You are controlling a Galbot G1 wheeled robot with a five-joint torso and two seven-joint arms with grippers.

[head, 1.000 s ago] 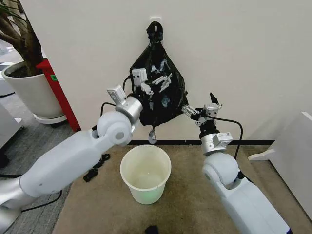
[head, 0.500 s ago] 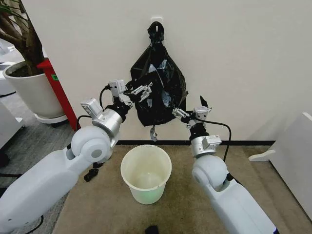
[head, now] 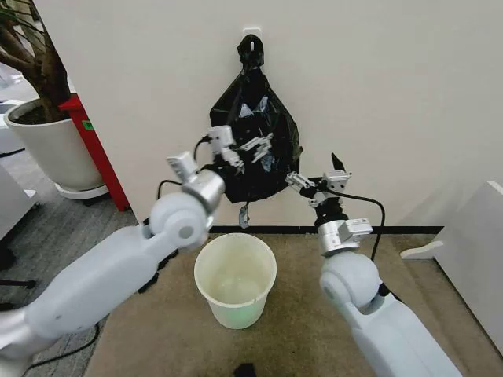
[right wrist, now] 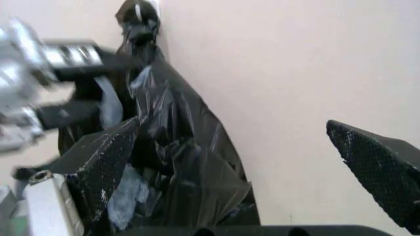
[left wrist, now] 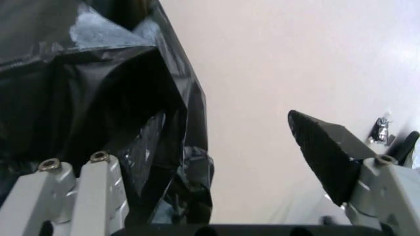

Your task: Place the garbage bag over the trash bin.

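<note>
Left claw [head: 253,147] is up at the centre of the head frame, pressed against the front of the garbage bag [head: 271,129], which hangs from a small wall hook [head: 251,41] at upper centre. In the left wrist view its fingers stand wide apart — one finger [left wrist: 92,196] lies against the black plastic, the other is out over bare wall — so nothing is pinched between them. Right claw [head: 317,179] sits just right of centre, beside the bag's lower right edge; its dark pads [right wrist: 105,162] are spread wide, with the bag's crinkled side between them but not clamped, as far as I can tell.

As for progress, the task looks barely begun. The bag is on the hook, bunched and tapering to its top, with a loose tail [head: 245,215] dangling at its lower edge. The trash bin [head: 235,276] stands on the floor at lower centre, directly under the bag and apart from it, its rim bare and its inside unlined. Left to do, by my reading — get a real grip on the plastic, free it from the hook, open its mouth and draw it over the rim.
</note>
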